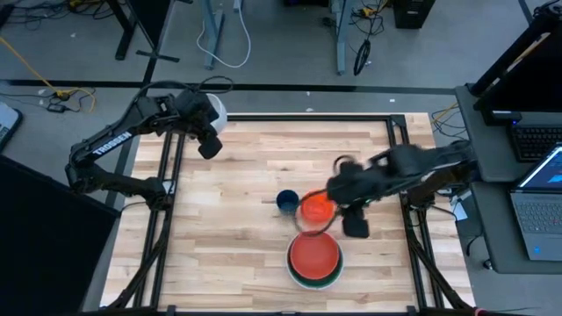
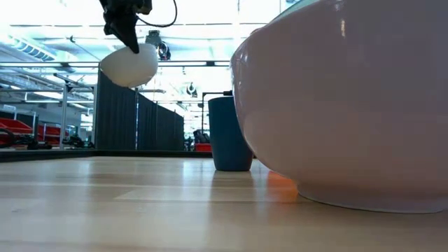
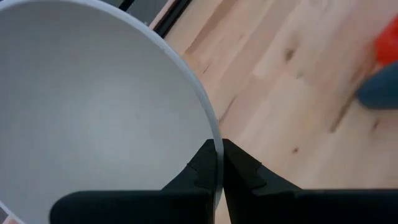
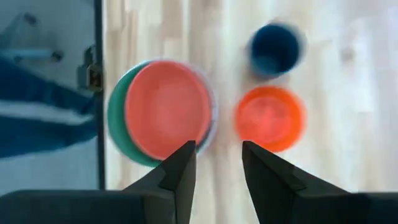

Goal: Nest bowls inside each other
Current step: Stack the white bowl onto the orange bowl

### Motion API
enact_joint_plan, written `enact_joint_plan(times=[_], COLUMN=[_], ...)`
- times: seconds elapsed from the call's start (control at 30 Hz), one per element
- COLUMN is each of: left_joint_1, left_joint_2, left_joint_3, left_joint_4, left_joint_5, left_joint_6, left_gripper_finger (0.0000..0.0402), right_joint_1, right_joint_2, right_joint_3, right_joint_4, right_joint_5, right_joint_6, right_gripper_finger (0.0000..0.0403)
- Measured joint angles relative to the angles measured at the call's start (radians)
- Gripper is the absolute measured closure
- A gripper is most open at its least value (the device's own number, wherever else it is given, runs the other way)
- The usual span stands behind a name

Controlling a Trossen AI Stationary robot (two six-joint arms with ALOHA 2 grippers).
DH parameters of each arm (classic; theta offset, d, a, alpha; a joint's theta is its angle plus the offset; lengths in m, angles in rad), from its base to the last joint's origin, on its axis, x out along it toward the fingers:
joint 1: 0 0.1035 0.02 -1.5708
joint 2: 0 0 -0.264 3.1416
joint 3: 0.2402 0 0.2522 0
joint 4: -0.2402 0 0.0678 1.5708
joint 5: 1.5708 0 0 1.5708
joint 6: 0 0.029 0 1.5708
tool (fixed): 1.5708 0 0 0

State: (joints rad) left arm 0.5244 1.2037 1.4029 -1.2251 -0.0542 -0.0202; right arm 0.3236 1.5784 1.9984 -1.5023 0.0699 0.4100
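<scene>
My left gripper is shut on a small white bowl, held high over the table's far left corner; the low view shows the small white bowl hanging under the fingers. My right gripper is open and empty, raised above the gap between the small orange bowl and a stack. The stack is a red bowl inside a green bowl, inside a large white bowl. The tiny dark blue bowl stands on its base beside the orange one. My left gripper pinches the small white bowl's rim, one finger inside the bowl and one outside. The fingers come down on it from above, at a slant. The bowl is lifted well clear of the table and hangs tilted below them.
The wooden tabletop is bare to the left of the bowls. Black frame rails run along both sides. A desk with laptops stands beyond the right edge.
</scene>
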Motion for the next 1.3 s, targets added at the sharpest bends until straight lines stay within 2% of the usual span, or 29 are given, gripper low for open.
enact_joint_plan(times=[0.13, 0.33, 0.47, 0.8, 1.0, 1.3], left_joint_1=[-0.039, -0.126, -0.18, -0.298, -0.391, -0.531], left_joint_2=[0.0, 0.0, 0.0, 0.021, 0.062, 0.164], left_joint_3=[0.0, 0.0, 0.003, 0.116, 0.202, 0.324], left_joint_4=[0.059, 0.194, 0.311, 0.322, 0.319, 0.32], left_joint_5=[0.04, 0.091, 0.111, 0.113, 0.114, 0.118], left_joint_6=[0.013, 0.062, 0.063, 0.02, -0.021, -0.054], left_gripper_finger=[0.0402, 0.0402, 0.0402, 0.0402, 0.0402, 0.0402], right_joint_1=[0.023, 0.056, 0.073, 0.079, 0.078, 0.078], right_joint_2=[-0.094, -0.203, -0.296, -0.584, -0.682, -0.821], right_joint_3=[0.001, -0.026, -0.163, -0.596, -0.749, -0.958], right_joint_4=[-0.008, -0.055, 0.01, 0.255, 0.28, 0.421], right_joint_5=[0.122, 0.217, 0.222, 0.223, 0.224, 0.25], right_joint_6=[0.007, 0.063, 0.088, 0.203, 0.237, 0.235], right_gripper_finger=[0.0287, 0.0287, 0.0287, 0.0287, 0.0287, 0.0287])
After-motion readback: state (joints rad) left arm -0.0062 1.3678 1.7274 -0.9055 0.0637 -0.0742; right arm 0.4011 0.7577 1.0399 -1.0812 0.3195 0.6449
